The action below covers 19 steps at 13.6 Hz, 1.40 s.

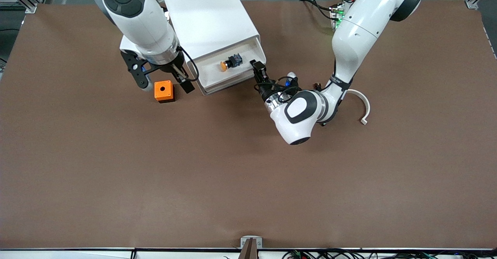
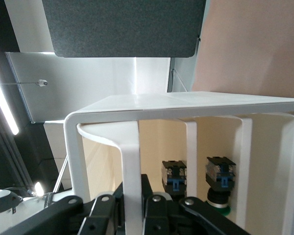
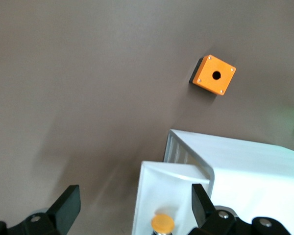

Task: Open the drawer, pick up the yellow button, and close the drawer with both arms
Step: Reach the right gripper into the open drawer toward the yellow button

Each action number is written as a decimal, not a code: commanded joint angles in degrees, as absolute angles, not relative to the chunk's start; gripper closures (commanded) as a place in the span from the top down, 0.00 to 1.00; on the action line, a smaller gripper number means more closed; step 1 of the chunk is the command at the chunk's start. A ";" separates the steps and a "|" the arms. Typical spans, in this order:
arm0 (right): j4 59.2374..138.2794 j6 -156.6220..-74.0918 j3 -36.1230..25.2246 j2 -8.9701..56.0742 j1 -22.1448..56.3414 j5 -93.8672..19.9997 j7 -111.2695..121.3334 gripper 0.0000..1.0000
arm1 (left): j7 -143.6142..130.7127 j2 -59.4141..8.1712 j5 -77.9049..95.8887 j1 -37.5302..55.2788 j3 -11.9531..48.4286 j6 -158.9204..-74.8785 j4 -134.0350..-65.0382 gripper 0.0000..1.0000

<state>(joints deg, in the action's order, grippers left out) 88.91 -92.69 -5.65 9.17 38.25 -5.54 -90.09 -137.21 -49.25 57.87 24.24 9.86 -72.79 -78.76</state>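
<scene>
The white cabinet's [image 1: 211, 16] drawer [image 1: 217, 81] stands pulled out. The button [image 1: 230, 62], with an orange-yellow cap and a dark body, lies in it. Its cap also shows in the right wrist view [image 3: 162, 223]. My left gripper [image 1: 257, 68] is shut on the drawer's white handle [image 2: 131, 161] at the corner toward the left arm's end of the table. My right gripper [image 1: 163, 81] is open and empty. It hangs over the drawer's other edge [image 3: 149, 196] and the table beside it, with its fingers [image 3: 68, 205] wide apart.
An orange cube box [image 1: 163, 91] with a round hole sits on the table below the right gripper; it also shows in the right wrist view [image 3: 214, 75]. A white curved strip [image 1: 362, 105] lies by the left arm. Two dark parts with blue clips [image 2: 174, 176] show inside the cabinet front.
</scene>
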 commanded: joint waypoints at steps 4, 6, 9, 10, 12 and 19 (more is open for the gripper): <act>86.31 -92.37 -6.33 11.07 40.08 -6.86 -93.43 1.00 | -135.53 -48.87 59.15 22.68 6.95 -72.77 -76.99 0.09; 85.96 -92.37 -6.33 11.07 40.08 -6.86 -93.43 1.00 | -135.53 -48.87 59.06 21.71 6.42 -72.77 -76.73 0.10; 84.38 -92.29 -6.33 11.51 40.08 -7.03 -93.34 1.00 | -135.44 -48.87 59.06 20.66 5.80 -72.77 -76.73 0.14; 84.20 -92.37 -6.33 11.86 40.08 -7.03 -93.34 1.00 | -135.44 -48.87 59.06 20.13 5.80 -72.77 -76.64 0.14; 83.50 -92.37 -6.33 12.30 40.17 -7.12 -93.34 1.00 | -135.27 -49.22 59.06 20.04 5.80 -72.77 -76.64 0.18; 81.30 -92.37 -6.33 15.20 42.44 -7.82 -95.89 1.00 | -130.54 -49.31 59.15 19.60 5.80 -73.12 -76.64 1.00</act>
<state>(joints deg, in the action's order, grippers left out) 83.70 -92.86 -5.68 13.20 41.01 -6.72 -94.28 -134.01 -49.28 58.53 20.11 5.92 -73.11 -76.65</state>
